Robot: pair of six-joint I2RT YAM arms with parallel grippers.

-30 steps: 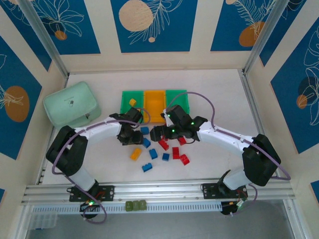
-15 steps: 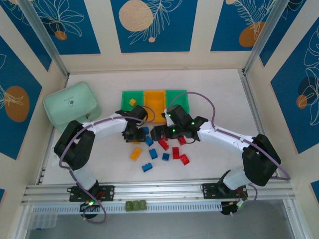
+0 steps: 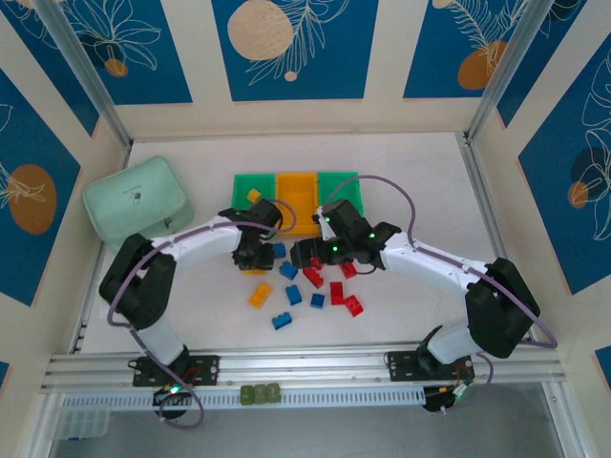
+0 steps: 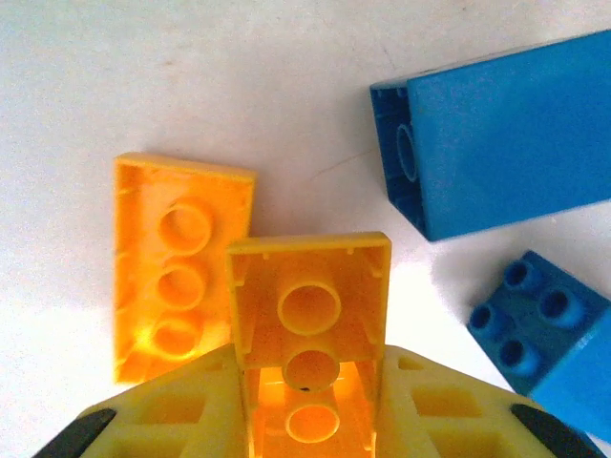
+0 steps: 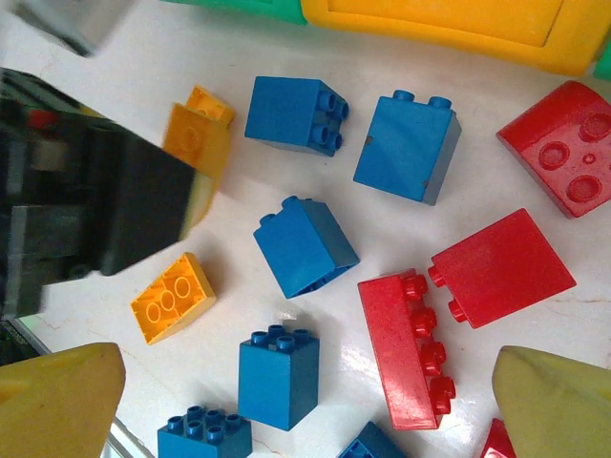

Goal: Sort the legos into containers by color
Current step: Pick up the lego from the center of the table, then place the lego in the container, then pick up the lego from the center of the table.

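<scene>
1. One mint box point(image 3: 134, 200) sits far left on the table point(image 3: 420, 181), well apart from everything else.
2. Next, left gripper point(image 4: 310, 410) is clamped on a yellow brick point(image 4: 308, 305), hollow side facing the wrist camera, just in front of the left green bin. A second yellow brick point(image 4: 177, 267) lies just beside it, hollow side up. Two blue bricks point(image 4: 506, 134) lie to the right.
3. Three joined bins point(image 3: 296, 200) stand at back centre: green, orange, green. One yellow piece point(image 3: 254, 196) is in the left green one.
4. Loose legos point(image 3: 315, 291) are scattered in front of the bins, between the arms: blue, red, one yellow at the left.
5. Last, right gripper point(image 5: 305, 410) has its jaws wide apart and holds nothing, above blue and red pieces; red ones point(image 5: 501, 267) lie nearer its right finger.
</scene>
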